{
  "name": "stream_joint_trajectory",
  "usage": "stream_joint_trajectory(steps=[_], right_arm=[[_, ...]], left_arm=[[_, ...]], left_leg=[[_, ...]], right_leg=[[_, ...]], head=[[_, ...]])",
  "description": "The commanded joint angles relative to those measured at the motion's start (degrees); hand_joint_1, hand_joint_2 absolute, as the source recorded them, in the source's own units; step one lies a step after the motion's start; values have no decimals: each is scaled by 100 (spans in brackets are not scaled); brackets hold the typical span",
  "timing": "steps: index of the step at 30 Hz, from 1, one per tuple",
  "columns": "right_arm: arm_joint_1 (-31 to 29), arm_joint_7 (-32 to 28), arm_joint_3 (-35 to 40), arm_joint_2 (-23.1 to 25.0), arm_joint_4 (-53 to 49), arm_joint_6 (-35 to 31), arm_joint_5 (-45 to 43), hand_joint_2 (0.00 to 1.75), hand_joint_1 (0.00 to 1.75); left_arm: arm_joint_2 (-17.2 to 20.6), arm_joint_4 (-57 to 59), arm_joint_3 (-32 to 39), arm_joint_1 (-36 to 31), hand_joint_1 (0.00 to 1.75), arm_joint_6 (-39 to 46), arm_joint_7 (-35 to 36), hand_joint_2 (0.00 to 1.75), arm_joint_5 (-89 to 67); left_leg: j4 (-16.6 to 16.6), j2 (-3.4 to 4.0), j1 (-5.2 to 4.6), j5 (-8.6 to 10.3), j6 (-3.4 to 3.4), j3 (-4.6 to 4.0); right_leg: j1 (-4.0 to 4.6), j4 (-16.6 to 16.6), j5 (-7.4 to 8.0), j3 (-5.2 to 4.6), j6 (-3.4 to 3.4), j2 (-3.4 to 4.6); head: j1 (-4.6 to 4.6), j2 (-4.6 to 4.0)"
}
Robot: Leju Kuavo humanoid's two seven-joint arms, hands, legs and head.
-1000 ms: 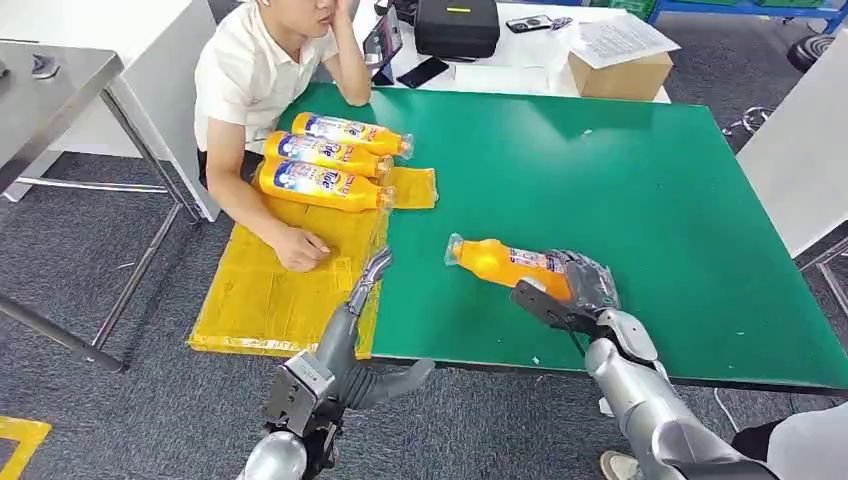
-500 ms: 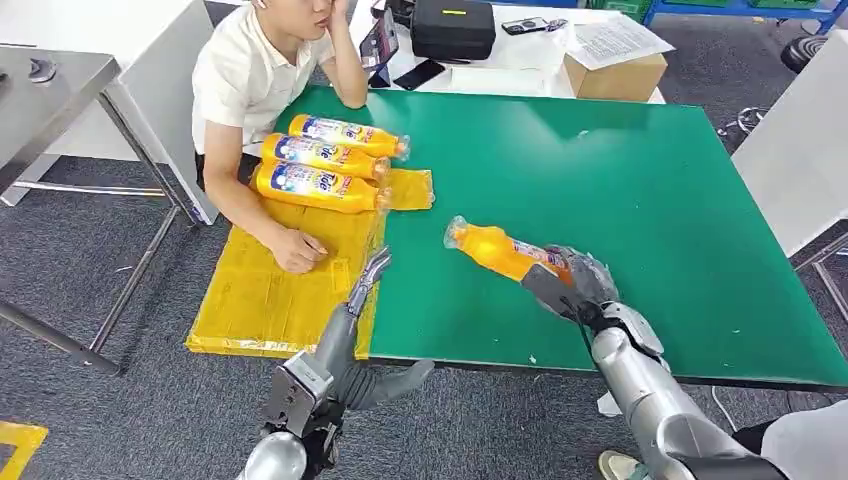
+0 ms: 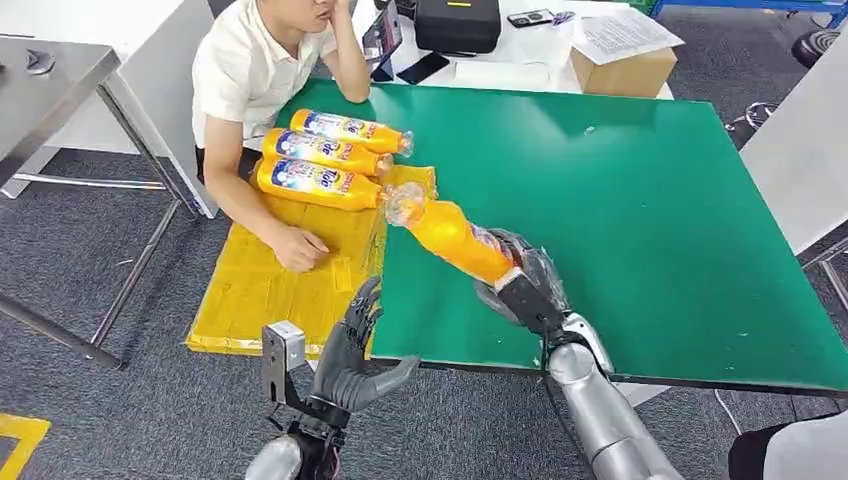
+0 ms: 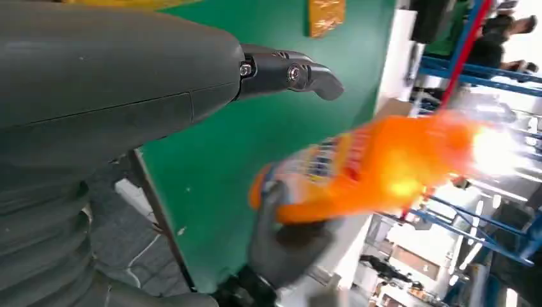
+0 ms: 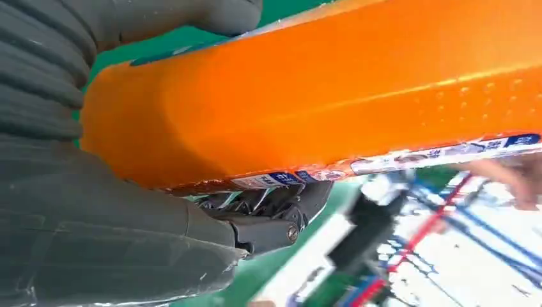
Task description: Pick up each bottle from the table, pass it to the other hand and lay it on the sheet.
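— Green matting covers the table [image 3: 640,200], and a yellow sheet [image 3: 270,290] hangs over its left edge, where a seated person's hand [image 3: 300,250] rests. Where is the bottle in play?

— The orange plastic bottle [image 3: 450,238] is off the table, gripped round its base by the robot's right hand [image 3: 515,280] above the front-left part of the surface. Its long axis slants from that hand up and leftward, clear cap end pointing at the sheet.

— And the receiving hand?

— The left hand [image 3: 352,350] hovers just outside the front edge near the left corner, fingers spread, holding nothing. The bottle's neck lies above and to its right, well apart; the handover likely needs the right hand to bring the bottle to the left one.

— Anything readable?

— Three matching orange bottles [image 3: 320,155] lie side by side at the sheet's far end, blue-and-white labels reading something like "Tide". The held bottle's label shows blue print in the right wrist view, too blurred to read.
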Motion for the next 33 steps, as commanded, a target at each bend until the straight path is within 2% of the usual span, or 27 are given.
stream_joint_trajectory(steps=[1,5,8,13,19,27,30,33], right_arm=[[106,-133,632,7,-824,160,-290,175,175],[327,-97,864,161,-1060,158,-496,175,175],[541,-115,988,240,-968,91,-675,175,175],[752,-202,1241,316,-891,96,-725,175,175],[739,-262,1645,479,-687,233,-776,175,175],[704,-282,1731,486,-595,243,-782,175,175],[626,-337,1835,497,-568,222,-777,175,175],[567,-367,1888,512,-567,182,-749,175,175]], left_arm=[[126,657,-228,-349,0,77,17,175,96],[17,420,-299,-366,0,221,-148,175,67],[135,94,-392,-458,0,389,-393,175,-165],[84,-256,-384,-408,0,708,-597,175,-404],[5,-181,-332,-505,0,593,-537,175,41],[31,-259,-329,-490,0,468,-410,175,327],[82,-57,-418,-572,0,306,-13,175,746],[-66,128,-374,-478,0,219,164,175,1040]], left_leg=[[-6,-4,5,-9,-12,26],[-4,-1,5,-11,-14,18],[-2,-9,7,-7,-11,8],[-2,-6,10,-14,-12,19],[-2,2,9,-11,-11,13],[-4,-3,4,-5,-6,1],[-10,-3,9,-15,-15,31],[-6,1,6,-10,-11,17]], right_leg=[[4,-5,-10,25,-13,1],[6,0,-10,15,-17,4],[8,-2,-7,8,-12,-5],[10,-2,-13,18,-14,-2],[8,-2,-8,11,-14,6],[3,-3,-5,0,-8,0],[8,-7,-15,28,-18,3],[6,-4,-9,14,-13,6]], head=[[0,0],[0,0],[0,0],[0,0],[0,0],[0,0],[0,0],[0,0]])
